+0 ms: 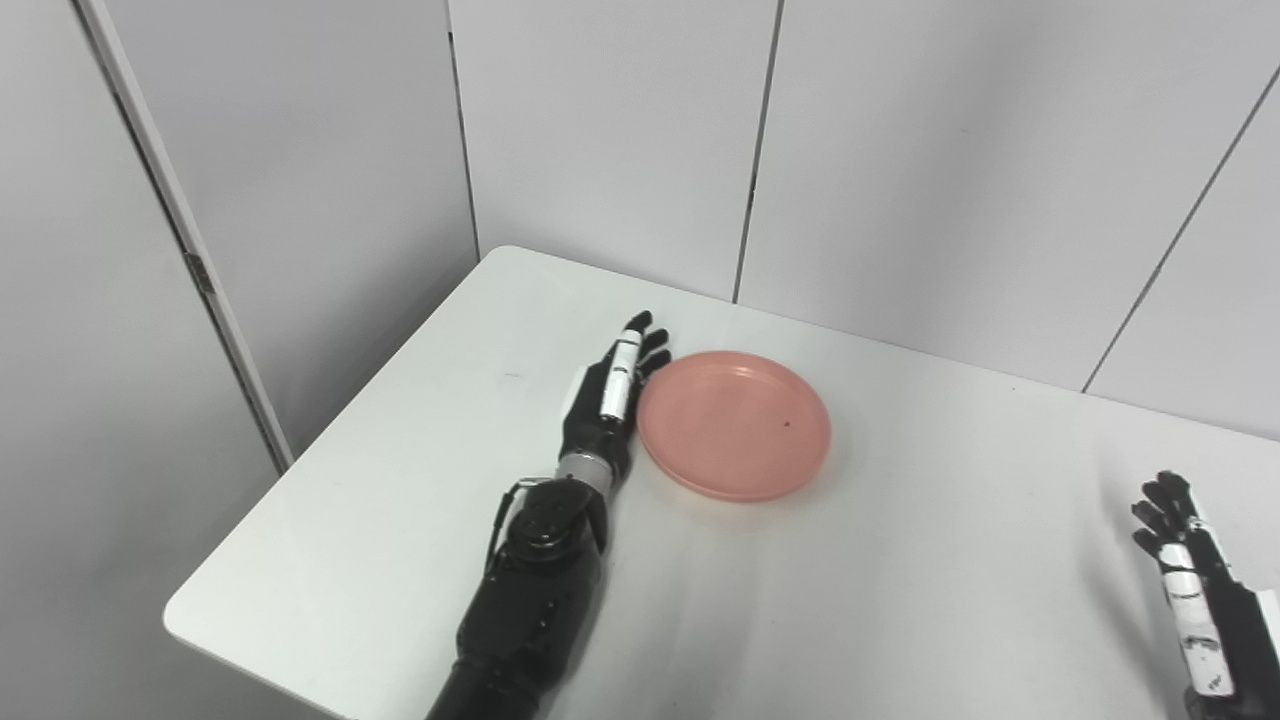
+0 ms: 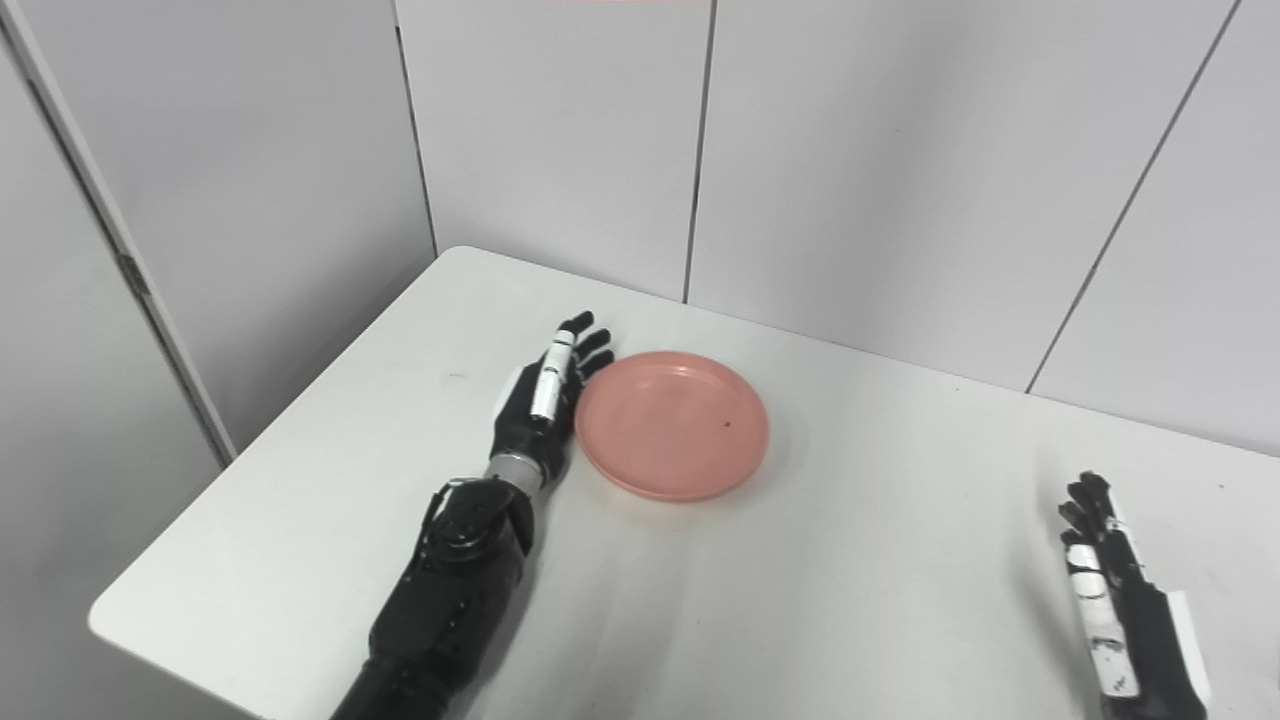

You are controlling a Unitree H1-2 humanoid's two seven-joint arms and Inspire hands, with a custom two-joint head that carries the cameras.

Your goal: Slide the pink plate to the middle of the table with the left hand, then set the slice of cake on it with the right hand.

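One pink plate (image 1: 734, 424) – bare, on white table (image 1: 900, 600), left hand (image 1: 612, 400) flat against its rim, fingers extended, right hand (image 2: 1125, 600) spread, gripped nothing.

You see two black arms. The left arm (image 1: 530, 610) is a glossy black shell with small screw dimples, a thin cable looping beside the round wrist joint and a silver collar (image 1: 585, 466) above it. The left hand (image 1: 608, 395) and right hand (image 2: 1120, 590) are black with white finger panels.

no readable text, labels or signs
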